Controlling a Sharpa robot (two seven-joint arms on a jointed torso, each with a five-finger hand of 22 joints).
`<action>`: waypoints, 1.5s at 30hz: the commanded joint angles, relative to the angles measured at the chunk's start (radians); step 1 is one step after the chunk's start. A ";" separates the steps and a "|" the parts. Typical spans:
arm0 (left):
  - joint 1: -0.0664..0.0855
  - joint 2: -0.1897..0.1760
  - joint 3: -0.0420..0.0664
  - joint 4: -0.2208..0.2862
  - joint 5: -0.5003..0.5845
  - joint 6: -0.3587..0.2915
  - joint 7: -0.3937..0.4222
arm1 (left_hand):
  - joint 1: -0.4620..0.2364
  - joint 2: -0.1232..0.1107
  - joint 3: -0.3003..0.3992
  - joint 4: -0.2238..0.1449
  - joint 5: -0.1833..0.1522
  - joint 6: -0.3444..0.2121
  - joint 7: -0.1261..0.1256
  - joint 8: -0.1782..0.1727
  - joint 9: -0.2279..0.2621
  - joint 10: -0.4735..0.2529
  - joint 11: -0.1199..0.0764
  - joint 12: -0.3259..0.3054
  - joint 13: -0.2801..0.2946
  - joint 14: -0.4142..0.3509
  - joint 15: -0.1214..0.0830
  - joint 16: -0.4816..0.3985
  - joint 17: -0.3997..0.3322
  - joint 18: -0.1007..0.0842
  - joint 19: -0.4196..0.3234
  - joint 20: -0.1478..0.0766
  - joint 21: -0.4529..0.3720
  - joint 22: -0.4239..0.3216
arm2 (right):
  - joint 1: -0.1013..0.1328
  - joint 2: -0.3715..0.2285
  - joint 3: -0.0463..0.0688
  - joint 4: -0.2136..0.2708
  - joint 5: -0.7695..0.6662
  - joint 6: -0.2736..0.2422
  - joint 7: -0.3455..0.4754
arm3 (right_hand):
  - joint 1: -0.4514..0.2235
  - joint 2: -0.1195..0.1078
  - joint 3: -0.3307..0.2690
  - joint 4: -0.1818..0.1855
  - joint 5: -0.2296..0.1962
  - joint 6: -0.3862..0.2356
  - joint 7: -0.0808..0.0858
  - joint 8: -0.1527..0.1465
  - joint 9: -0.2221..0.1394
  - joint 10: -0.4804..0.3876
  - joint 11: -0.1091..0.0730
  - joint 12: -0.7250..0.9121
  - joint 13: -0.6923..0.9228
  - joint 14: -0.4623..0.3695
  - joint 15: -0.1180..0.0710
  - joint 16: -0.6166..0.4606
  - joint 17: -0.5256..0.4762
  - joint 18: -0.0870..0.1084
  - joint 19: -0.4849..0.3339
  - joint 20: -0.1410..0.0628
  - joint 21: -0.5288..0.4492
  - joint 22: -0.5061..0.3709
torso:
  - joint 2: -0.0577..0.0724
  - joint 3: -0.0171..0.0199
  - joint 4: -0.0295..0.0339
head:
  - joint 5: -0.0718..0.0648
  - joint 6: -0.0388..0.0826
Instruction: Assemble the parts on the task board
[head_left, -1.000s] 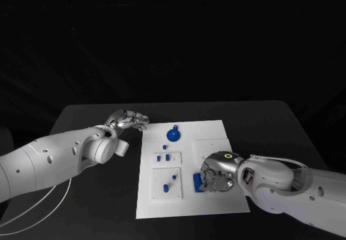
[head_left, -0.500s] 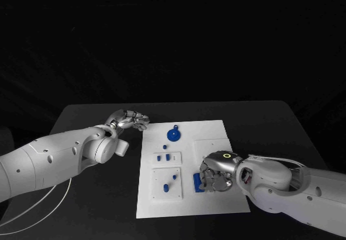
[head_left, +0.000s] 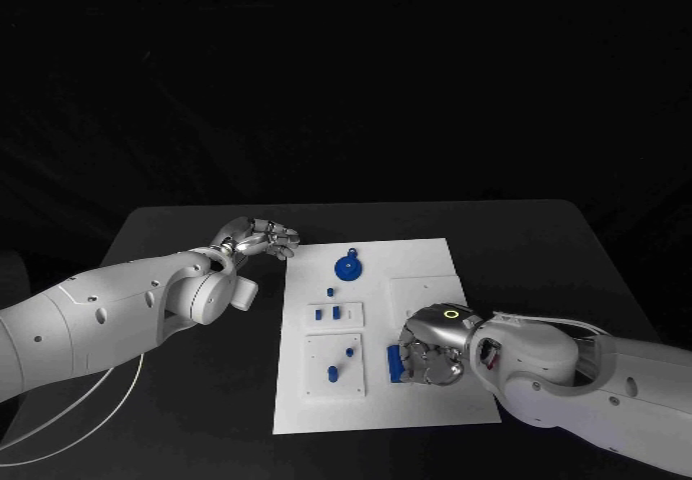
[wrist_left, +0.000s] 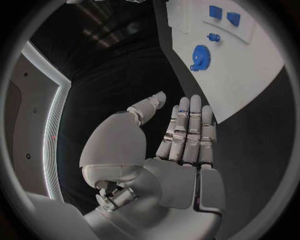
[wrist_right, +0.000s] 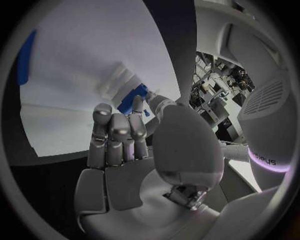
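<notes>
Barely any movement at the board

Over the last second my right hand has crept slightly lower over the board, fingers around a blue part; a firm hold I can't confirm. Left hand stays open and empty beside the board. Assembly hasn't advanced.

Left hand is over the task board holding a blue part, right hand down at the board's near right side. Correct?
Not quite. The left hand holds nothing and sits over the black table beside the task board, per the left wrist view. The right hand is at the board's near right side.
</notes>
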 joint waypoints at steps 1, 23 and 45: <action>0.000 0.001 0.001 0.002 -0.003 0.003 0.006 | -0.003 -0.002 -0.001 0.005 0.006 -0.006 -0.002 0.003 -0.002 -0.006 -0.004 -0.001 -0.001 0.010 0.000 -0.007 0.002 0.019 -0.006 0.002 -0.004 0.001 | -0.002 0.002 -0.001 0.000 -0.051 0.016 -0.009 | -0.002 -0.008 0.000 -0.009 -0.002 0.001 0.007 0.004 0.000 0.003 0.002 -0.004 0.017 0.002 0.002 0.001 0.001 0.008 0.000 0.005 0.004 0.017 | 0.000 0.0003 -0.0007 | 0.000 0.000; 0.000 0.003 0.000 -0.001 0.000 -0.001 0.013 | -0.007 -0.003 -0.003 0.007 0.004 -0.006 -0.002 0.004 -0.002 -0.006 -0.004 -0.001 -0.001 0.010 0.000 -0.009 0.005 0.019 -0.006 0.003 -0.004 0.002 | 0.030 -0.078 0.013 0.022 0.464 -0.210 0.051 | -0.078 -0.013 -0.050 0.011 0.018 -0.119 0.048 -0.058 -0.009 -0.060 0.041 -0.098 -0.041 -0.001 0.016 -0.011 -0.002 0.008 0.000 -0.002 -0.009 0.008 | -0.001 -0.0001 -0.0006 | -0.003 0.007; -0.006 0.011 -0.001 -0.006 0.006 0.006 0.021 | -0.051 -0.016 -0.063 0.022 -0.041 -0.009 -0.002 0.008 -0.005 -0.006 -0.004 -0.001 -0.003 0.014 -0.001 -0.029 0.032 0.020 -0.007 0.002 -0.012 0.009 | 0.110 -0.191 0.046 -0.084 0.482 0.198 -0.213 | -0.076 0.002 -0.069 0.034 0.062 -0.146 0.055 -0.063 0.003 -0.081 0.047 -0.106 -0.049 -0.003 0.022 -0.016 0.002 0.008 0.000 -0.008 -0.016 0.007 | -0.003 -0.0001 -0.0017 | -0.049 0.029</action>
